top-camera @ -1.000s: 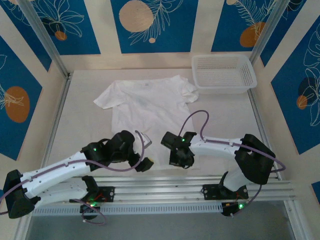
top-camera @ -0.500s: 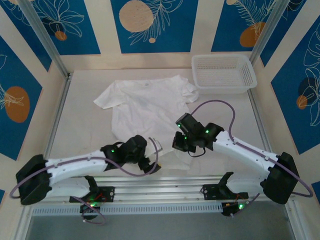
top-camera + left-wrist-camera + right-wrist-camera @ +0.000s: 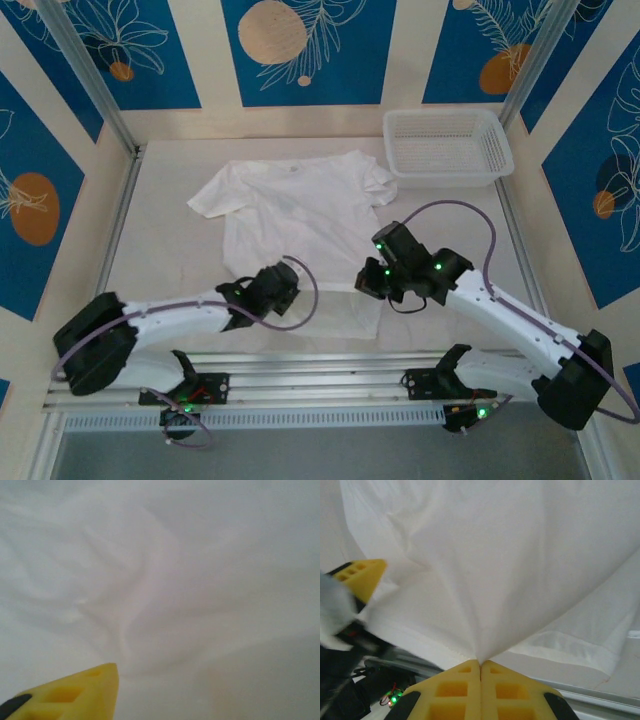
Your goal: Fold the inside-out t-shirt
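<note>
The inside-out t-shirt [image 3: 300, 210] lies spread out in the middle of the table, plain white and wrinkled, collar toward the far side. My right gripper [image 3: 480, 663] is shut on a pinch of its cloth near the lower right hem, and the cloth rises in a tent from the fingertips. In the top view the right gripper [image 3: 376, 282] hangs over the shirt's lower right part. My left gripper [image 3: 262, 296] is down at the lower left hem. Its wrist view is close on white cloth [image 3: 165, 580] with one yellow finger [image 3: 75, 695] showing, so its jaws are hidden.
A white mesh basket [image 3: 447, 145] stands at the far right. Metal rails [image 3: 330, 375] run along the near edge by the arm bases. Upright frame posts [image 3: 85, 75] flank the table, with bare table to the left of the shirt.
Both arms have reached farther out over the shirt. The right gripper has carried its pinch of cloth up and toward the far side. The left gripper has dropped onto the lower left hem.
</note>
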`<state>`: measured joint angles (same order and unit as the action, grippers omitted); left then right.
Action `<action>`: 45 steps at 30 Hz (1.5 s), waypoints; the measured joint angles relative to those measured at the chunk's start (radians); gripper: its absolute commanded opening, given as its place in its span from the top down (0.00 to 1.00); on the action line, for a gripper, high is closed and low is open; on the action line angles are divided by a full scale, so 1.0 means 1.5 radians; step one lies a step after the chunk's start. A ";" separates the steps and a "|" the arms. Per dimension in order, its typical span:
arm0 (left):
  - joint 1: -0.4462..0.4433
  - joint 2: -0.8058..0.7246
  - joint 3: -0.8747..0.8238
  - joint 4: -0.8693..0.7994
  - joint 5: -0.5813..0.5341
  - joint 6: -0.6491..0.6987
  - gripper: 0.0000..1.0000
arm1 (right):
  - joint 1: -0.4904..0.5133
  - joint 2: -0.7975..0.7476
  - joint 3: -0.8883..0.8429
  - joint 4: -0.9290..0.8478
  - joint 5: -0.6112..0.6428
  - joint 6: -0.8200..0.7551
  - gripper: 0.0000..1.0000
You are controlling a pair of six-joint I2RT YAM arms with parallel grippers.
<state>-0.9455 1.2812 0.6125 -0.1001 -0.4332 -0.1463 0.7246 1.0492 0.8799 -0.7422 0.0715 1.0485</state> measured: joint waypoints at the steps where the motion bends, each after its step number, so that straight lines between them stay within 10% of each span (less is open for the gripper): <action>1: 0.009 -0.023 0.001 -0.002 0.013 -0.003 0.94 | -0.003 -0.007 -0.006 0.000 0.000 -0.005 0.87; 9: 0.022 -0.067 0.077 -0.088 0.132 -0.020 1.00 | 0.127 -0.057 -0.052 0.108 0.046 -0.084 0.43; 19: 0.070 -0.068 0.155 -0.163 0.204 -0.061 1.00 | 0.426 0.126 -0.221 0.616 0.291 -0.344 1.00; 30: 0.104 -0.050 0.344 -0.270 0.301 -0.071 1.00 | 0.221 0.449 -0.095 0.866 0.562 -0.720 1.00; 38: 0.114 0.013 0.513 -0.349 0.371 -0.127 0.96 | 0.025 0.428 -0.001 0.826 0.528 -0.637 1.00; 45: 0.121 0.109 0.623 -0.374 0.433 -0.241 0.93 | 0.173 0.416 -0.076 0.891 0.532 -0.597 1.00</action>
<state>-0.7639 1.4441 1.5471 -0.6609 0.2161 -0.5076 0.9844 1.6726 0.7662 0.5938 0.8688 0.1535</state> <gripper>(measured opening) 0.069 0.065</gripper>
